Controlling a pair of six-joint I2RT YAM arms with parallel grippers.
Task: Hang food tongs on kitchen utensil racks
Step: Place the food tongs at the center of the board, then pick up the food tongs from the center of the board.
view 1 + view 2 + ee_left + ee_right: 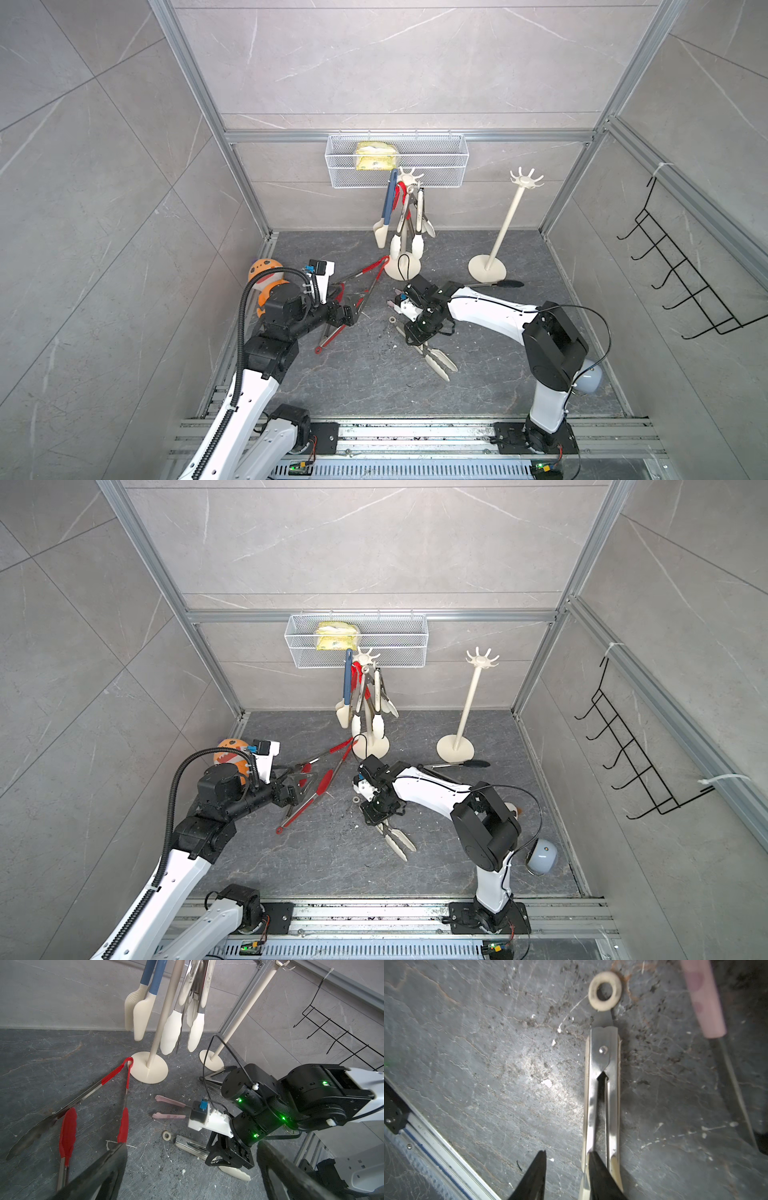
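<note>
Steel food tongs [612,1084] with cream tips [440,365] lie shut on the floor. My right gripper [568,1154] is low over them, open. One of its fingers [600,1176] is over the tongs' arms and the other is above bare floor beside them. My left gripper [191,1145] is wide open over two red tongs [332,336] and holds nothing. Pink-tipped tongs [170,1101] and black tongs [498,285] also lie on the floor. One of the kitchen utensil racks [409,178] carries several hanging tongs. The rack to its right [525,180] is bare.
A white mesh basket [397,160] with a yellow pack hangs on the back wall. On the right wall is a black wire hook rack [681,282]. An orange toy [264,276] sits behind the left arm, and a grey dome [590,378] lies by the right arm.
</note>
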